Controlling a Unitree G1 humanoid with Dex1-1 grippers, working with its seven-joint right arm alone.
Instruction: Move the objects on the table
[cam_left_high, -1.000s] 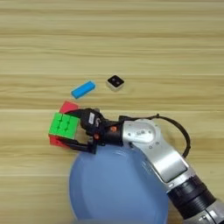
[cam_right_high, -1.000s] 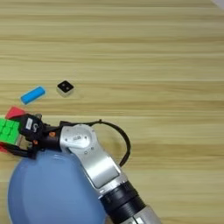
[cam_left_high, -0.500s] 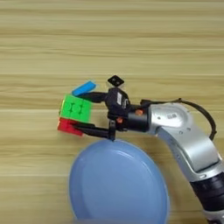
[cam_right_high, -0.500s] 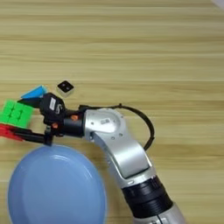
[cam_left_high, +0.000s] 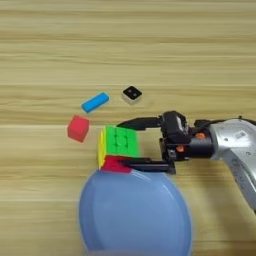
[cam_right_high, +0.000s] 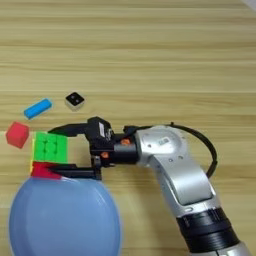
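Observation:
My right gripper (cam_left_high: 122, 144) is shut on the green-and-red puzzle cube (cam_left_high: 120, 142), one black finger along its far side and one under its near side. It holds the cube over the far rim of the big blue plate (cam_left_high: 135, 215), green face up and a red face (cam_right_high: 44, 170) showing below. A plain red cube (cam_left_high: 78, 128) sits on the table (cam_left_high: 200, 60) to the left of the held cube, apart from it. Farther back lie a flat blue bar (cam_left_high: 95, 102) and a small white block with a black dotted top (cam_left_high: 132, 94).
The silver forearm (cam_right_high: 175, 170) comes in from the bottom right and crosses the table beside the plate. The plate fills the near middle of the view. Bare wood stretches across the far half and the right side.
The gripper has carried the puzzle cube to the right, from beside the red cube to the plate's far rim. The red cube now stands alone; bar and block have not moved.

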